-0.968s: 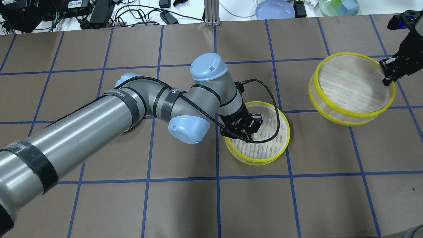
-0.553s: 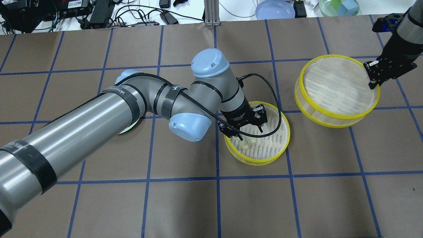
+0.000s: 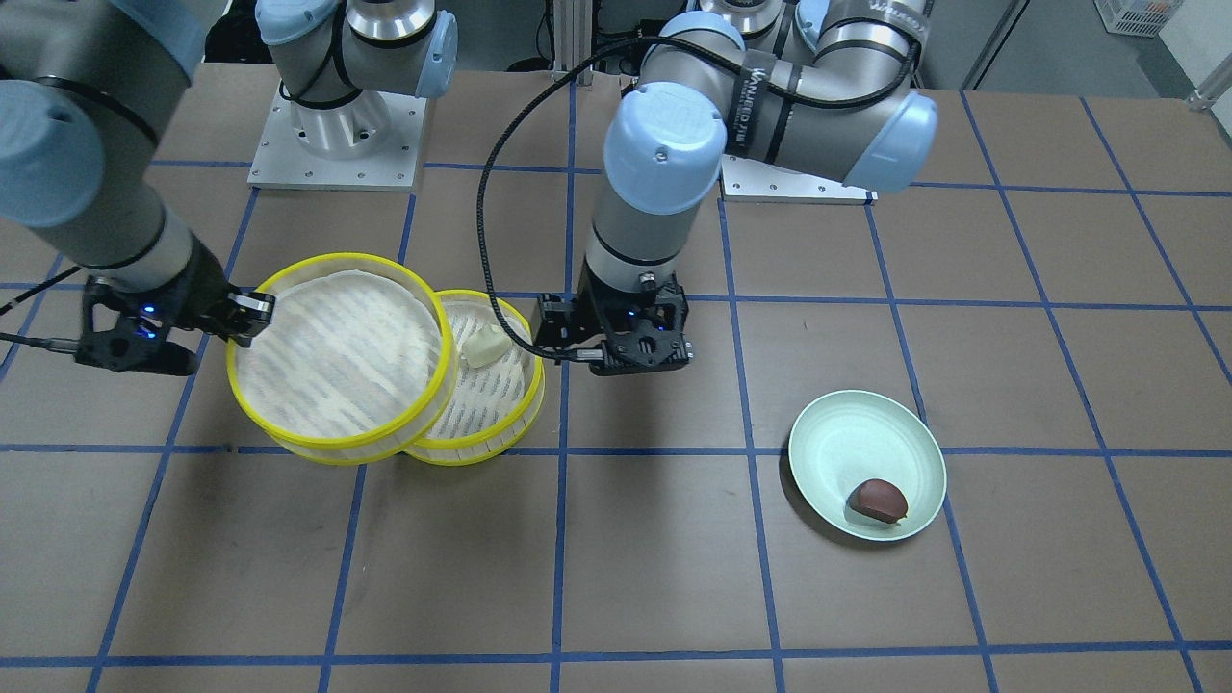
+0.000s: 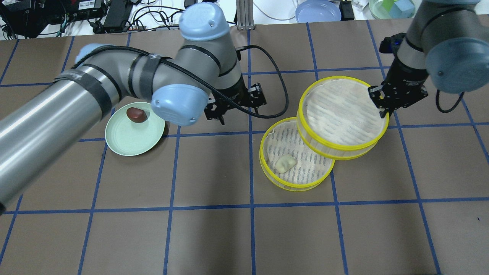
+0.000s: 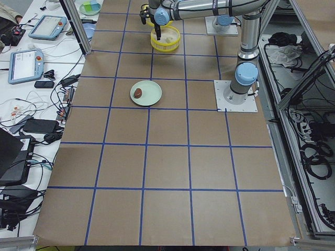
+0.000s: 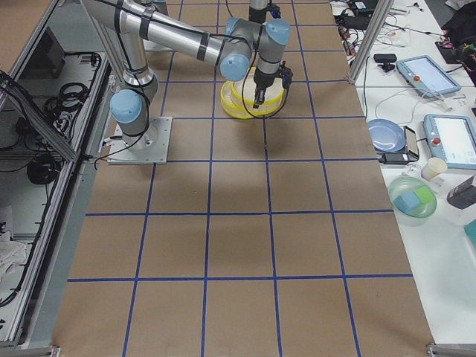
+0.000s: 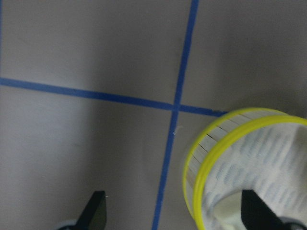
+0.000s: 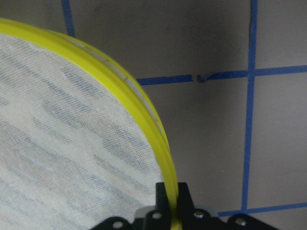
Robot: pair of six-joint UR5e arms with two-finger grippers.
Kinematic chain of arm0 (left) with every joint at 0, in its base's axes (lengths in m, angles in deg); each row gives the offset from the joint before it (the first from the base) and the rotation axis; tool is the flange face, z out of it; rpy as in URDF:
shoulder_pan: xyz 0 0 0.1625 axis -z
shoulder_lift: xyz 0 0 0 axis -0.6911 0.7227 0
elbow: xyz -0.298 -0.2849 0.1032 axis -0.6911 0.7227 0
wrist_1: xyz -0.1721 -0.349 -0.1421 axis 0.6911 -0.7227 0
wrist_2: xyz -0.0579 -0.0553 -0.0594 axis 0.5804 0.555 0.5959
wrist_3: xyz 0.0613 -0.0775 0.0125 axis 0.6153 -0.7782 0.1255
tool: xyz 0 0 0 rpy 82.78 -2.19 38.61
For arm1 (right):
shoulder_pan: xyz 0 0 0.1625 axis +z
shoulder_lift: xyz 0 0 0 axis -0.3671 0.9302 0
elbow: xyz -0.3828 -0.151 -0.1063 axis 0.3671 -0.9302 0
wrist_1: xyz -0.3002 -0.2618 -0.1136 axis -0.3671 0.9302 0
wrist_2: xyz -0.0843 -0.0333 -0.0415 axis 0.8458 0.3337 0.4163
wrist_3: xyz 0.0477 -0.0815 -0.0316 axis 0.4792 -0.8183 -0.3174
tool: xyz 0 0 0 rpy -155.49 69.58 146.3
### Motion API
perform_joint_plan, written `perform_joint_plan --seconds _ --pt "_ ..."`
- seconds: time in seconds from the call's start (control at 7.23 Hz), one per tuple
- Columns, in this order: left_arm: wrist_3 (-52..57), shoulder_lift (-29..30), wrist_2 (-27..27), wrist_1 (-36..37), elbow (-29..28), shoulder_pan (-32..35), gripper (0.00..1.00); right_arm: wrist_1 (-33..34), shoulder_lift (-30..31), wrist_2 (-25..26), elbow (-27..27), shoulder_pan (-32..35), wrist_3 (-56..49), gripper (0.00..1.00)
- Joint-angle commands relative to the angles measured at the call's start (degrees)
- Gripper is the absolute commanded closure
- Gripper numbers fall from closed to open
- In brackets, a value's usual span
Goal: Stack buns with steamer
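The pale cream bun (image 4: 285,163) lies in the lower yellow-rimmed steamer tray (image 4: 294,186); it also shows in the front view (image 3: 484,345). The dark reddish-brown bun (image 4: 136,114) sits on the pale green plate (image 4: 131,143). My left gripper (image 4: 235,105) is open and empty, above the table between the plate and the steamer; the left wrist view shows its fingers (image 7: 96,213) spread wide. My right gripper (image 4: 384,109) is shut on the rim of a second steamer tray (image 4: 340,110). It holds that tray raised, overlapping the far right part of the lower tray.
Beyond the table's far edge are a blue plate (image 4: 318,10), a clear bowl with coloured blocks (image 4: 391,7) and cables. The two arm bases (image 3: 337,144) stand at the robot's side. The left arm's cable (image 4: 277,99) loops near the trays.
My left gripper has let go of the cream bun in the lower tray and moved away towards the plate. My right gripper has carried the second tray leftwards, over the lower tray's edge.
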Motion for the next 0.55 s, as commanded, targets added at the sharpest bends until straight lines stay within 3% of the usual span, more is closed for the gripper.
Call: perform_joint_plan --seconds 0.0,0.14,0.41 --pt "14.4 -4.1 -2.8 -5.5 -1.1 -8.8 0.00 9.5 0.2 0.1 6.0 8.6 6.2 1.00" --pt "20.0 -5.0 -2.9 -8.0 -1.6 -12.6 0.00 13.6 0.3 0.2 9.2 9.0 5.6 1.00" --pt "37.3 -5.5 -6.8 -7.9 -1.5 -21.3 0.00 13.0 0.2 0.3 9.6 8.9 0.8 1.00"
